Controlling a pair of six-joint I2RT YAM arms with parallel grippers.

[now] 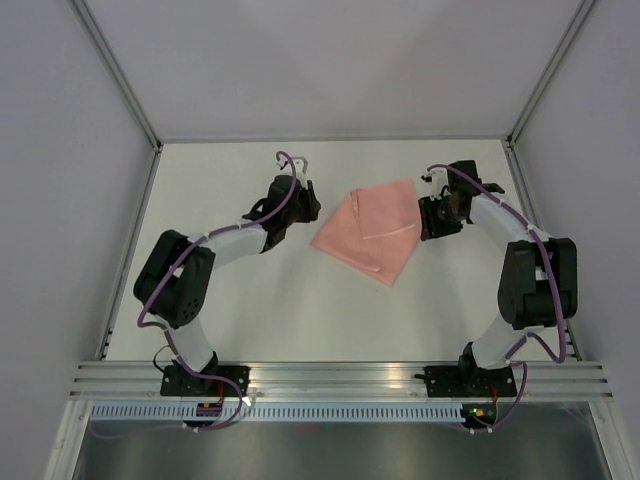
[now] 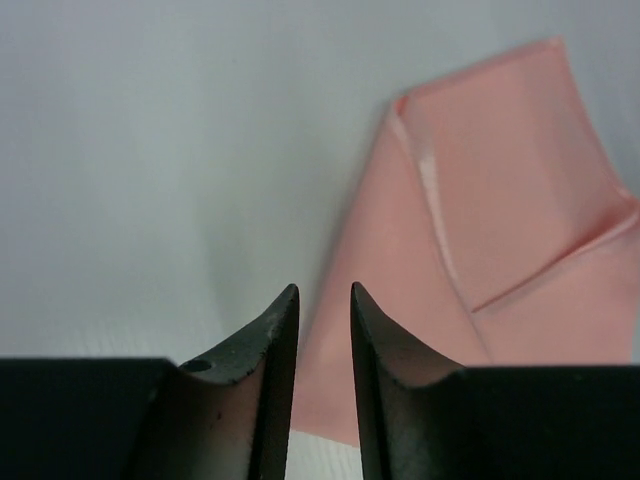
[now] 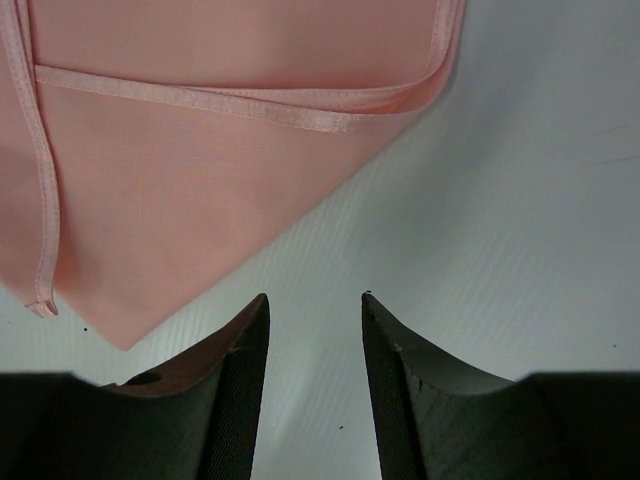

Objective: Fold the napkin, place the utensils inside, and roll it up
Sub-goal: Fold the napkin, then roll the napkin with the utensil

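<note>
While the folded napkin (image 1: 368, 232) lies mid-counter (image 1: 250, 300) between the two arms, its right corner sits just beside the right gripper (image 1: 428, 220), the nearer one, whose jaws stand moderately apart and empty. The left gripper (image 1: 303, 205), arm bent low, hangs near the napkin's left edge, narrowly parted and holding nothing; no utensils show.

- Robot lab cell: plain white panels (image 1: 330, 60) in aluminium framing (image 1: 118, 72) enclose a white counter (image 1: 270, 320).
- Left arm (image 1: 175, 280) and right arm (image 1: 535, 280) are bolted to a slotted rail (image 1: 340, 378) along the counter's near edge.
</note>
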